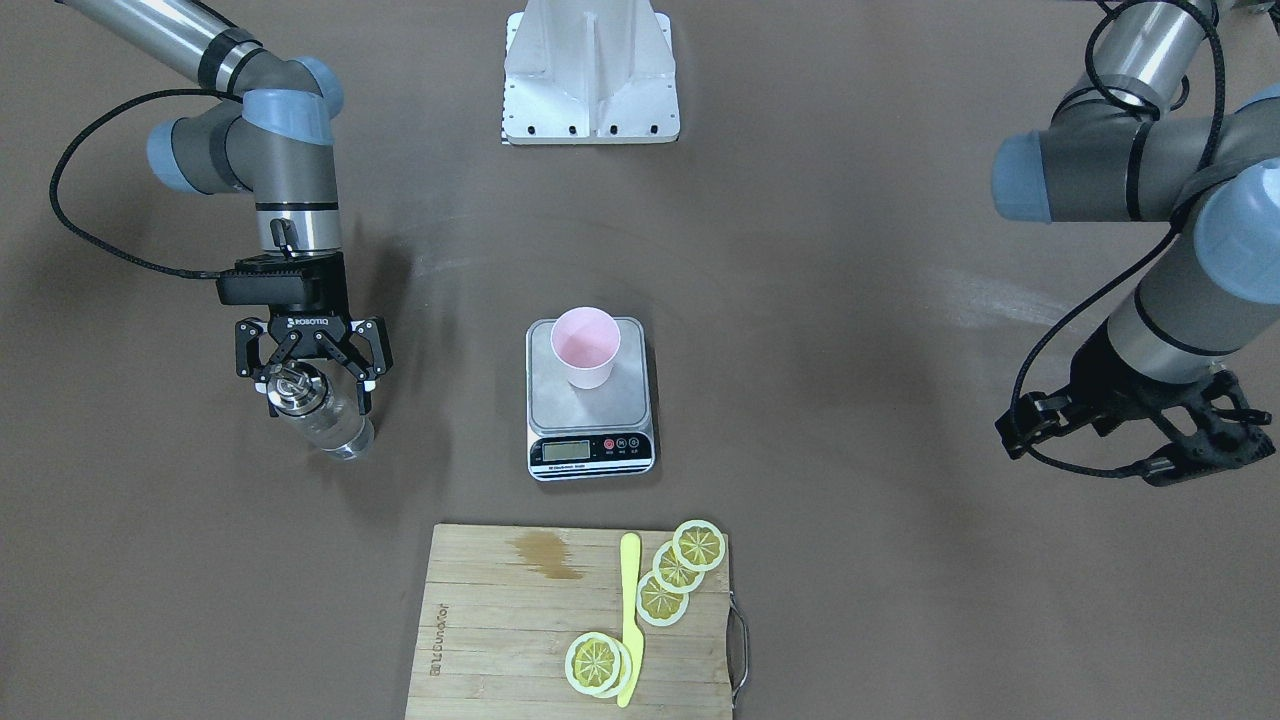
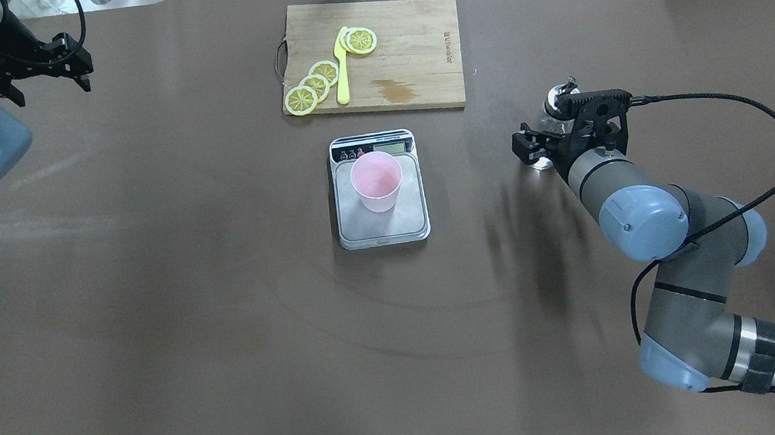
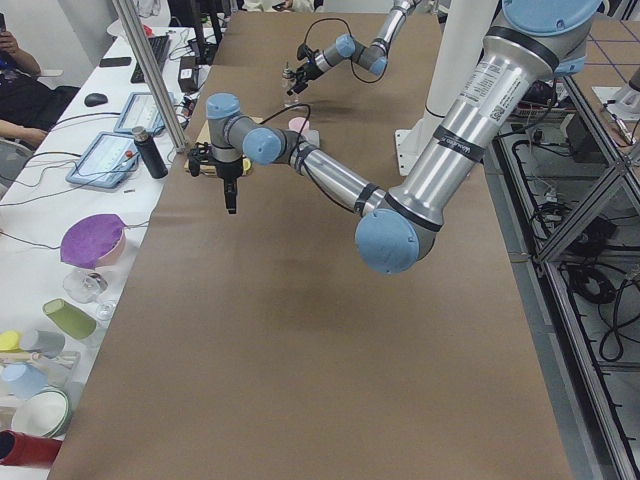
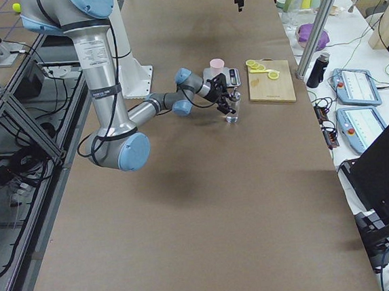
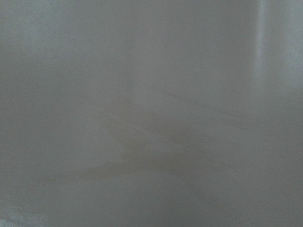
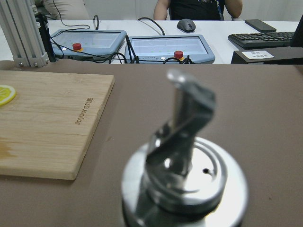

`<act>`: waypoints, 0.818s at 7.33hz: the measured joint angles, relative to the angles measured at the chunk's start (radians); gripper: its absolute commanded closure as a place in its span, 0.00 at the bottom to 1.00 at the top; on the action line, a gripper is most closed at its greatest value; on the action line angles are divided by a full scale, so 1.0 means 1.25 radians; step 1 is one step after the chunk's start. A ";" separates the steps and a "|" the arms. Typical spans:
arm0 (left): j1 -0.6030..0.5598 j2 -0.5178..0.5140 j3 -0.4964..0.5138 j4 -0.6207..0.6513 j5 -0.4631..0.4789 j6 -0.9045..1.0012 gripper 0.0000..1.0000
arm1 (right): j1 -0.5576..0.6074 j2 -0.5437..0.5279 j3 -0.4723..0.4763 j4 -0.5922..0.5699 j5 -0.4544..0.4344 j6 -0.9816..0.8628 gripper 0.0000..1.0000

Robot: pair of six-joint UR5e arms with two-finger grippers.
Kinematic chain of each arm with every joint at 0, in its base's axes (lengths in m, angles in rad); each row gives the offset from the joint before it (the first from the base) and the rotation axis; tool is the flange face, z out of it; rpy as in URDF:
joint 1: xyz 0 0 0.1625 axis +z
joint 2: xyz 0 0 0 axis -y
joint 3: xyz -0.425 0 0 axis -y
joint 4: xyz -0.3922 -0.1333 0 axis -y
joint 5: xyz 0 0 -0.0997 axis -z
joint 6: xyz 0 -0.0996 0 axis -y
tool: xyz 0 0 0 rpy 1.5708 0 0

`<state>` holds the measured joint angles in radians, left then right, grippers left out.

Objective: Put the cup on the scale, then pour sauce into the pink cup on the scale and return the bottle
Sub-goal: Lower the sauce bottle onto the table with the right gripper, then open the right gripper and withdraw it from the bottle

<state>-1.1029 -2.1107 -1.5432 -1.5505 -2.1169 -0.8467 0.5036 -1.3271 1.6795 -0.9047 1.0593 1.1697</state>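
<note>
The pink cup (image 1: pixel 586 347) stands upright on the steel scale (image 1: pixel 560 405), also in the overhead view (image 2: pixel 377 181). The clear glass bottle (image 1: pixel 338 428) with its silver pourer cap (image 6: pixel 184 175) stands on the table to the robot's right of the scale. Clear sauce shows through its glass. My right gripper (image 1: pixel 318 400) is around the bottle's upper part from above, fingers spread wide, open. My left gripper (image 1: pixel 1190 445) is open and empty, raised far out at the robot's left (image 2: pixel 20 69). Whether the cup holds liquid cannot be told.
A wooden cutting board (image 1: pixel 500 620) with several lemon slices (image 1: pixel 676 570) and a yellow knife (image 1: pixel 630 620) lies beyond the scale on the operators' side. The white robot base plate (image 1: pixel 592 80) sits behind the scale. Screens and a keyboard line the operators' desk (image 6: pixel 170 45).
</note>
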 measured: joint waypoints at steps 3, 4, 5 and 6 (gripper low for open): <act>0.000 0.000 0.000 0.002 0.000 0.000 0.01 | -0.017 -0.029 0.039 -0.002 -0.007 0.002 0.00; -0.001 0.000 -0.001 0.002 0.000 -0.001 0.01 | -0.027 -0.063 0.082 -0.005 -0.005 0.002 0.00; -0.001 0.001 -0.001 0.002 0.000 -0.001 0.01 | -0.036 -0.105 0.137 -0.012 0.005 0.002 0.00; -0.001 0.002 -0.001 0.002 0.001 -0.001 0.01 | -0.041 -0.146 0.205 -0.039 0.034 0.001 0.00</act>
<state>-1.1040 -2.1085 -1.5450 -1.5481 -2.1156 -0.8482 0.4527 -1.5091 1.9361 -0.9536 1.1018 1.1710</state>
